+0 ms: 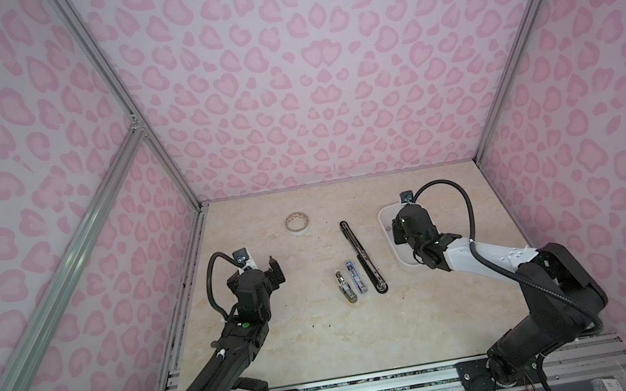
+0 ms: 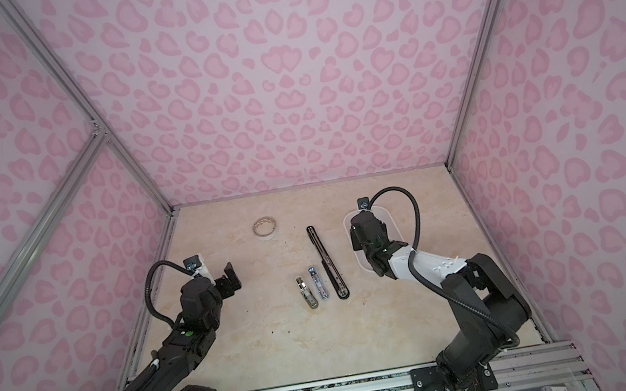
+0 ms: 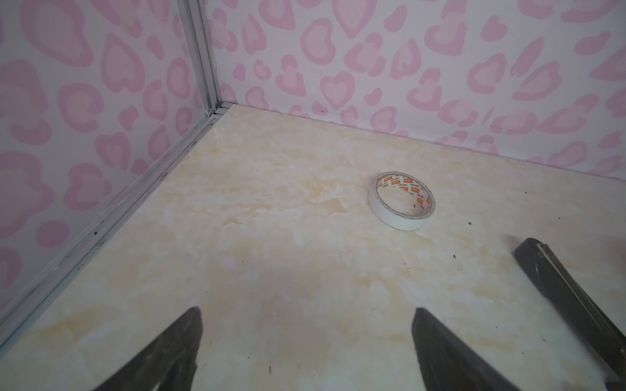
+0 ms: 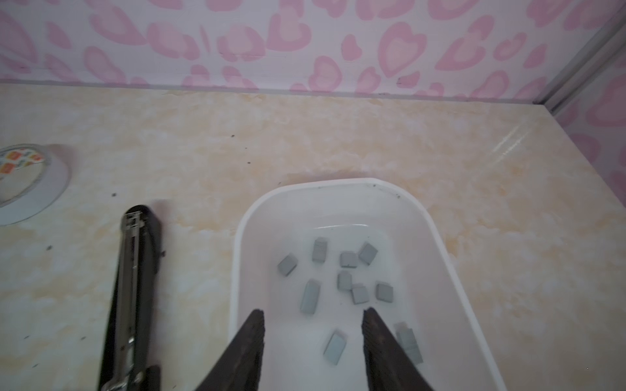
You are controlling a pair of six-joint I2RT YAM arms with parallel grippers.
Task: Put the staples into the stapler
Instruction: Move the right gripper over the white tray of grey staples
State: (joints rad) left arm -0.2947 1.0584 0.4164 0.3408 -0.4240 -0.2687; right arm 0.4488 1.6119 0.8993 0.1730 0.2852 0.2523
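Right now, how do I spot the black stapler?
Find the middle of the beige table, just left of the white tray. Three staplers lie there. The black stapler is the long one, opened out flat; the silvery staplers beside it are much shorter.

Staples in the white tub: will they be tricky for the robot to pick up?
Probably fiddly: each strip of staples lies flat and looks tiny beside the right gripper. They may slide on the glossy white tub.

On the tabletop [image 1: 283, 348], the staples [image 4: 344, 281] lie in the tray [image 4: 244, 237], at 3 o'clock from the stapler [image 1: 361, 256]. The tape roll [image 1: 299, 230] sits at 10 o'clock and two smaller staplers [image 1: 346, 288] at 7 o'clock.
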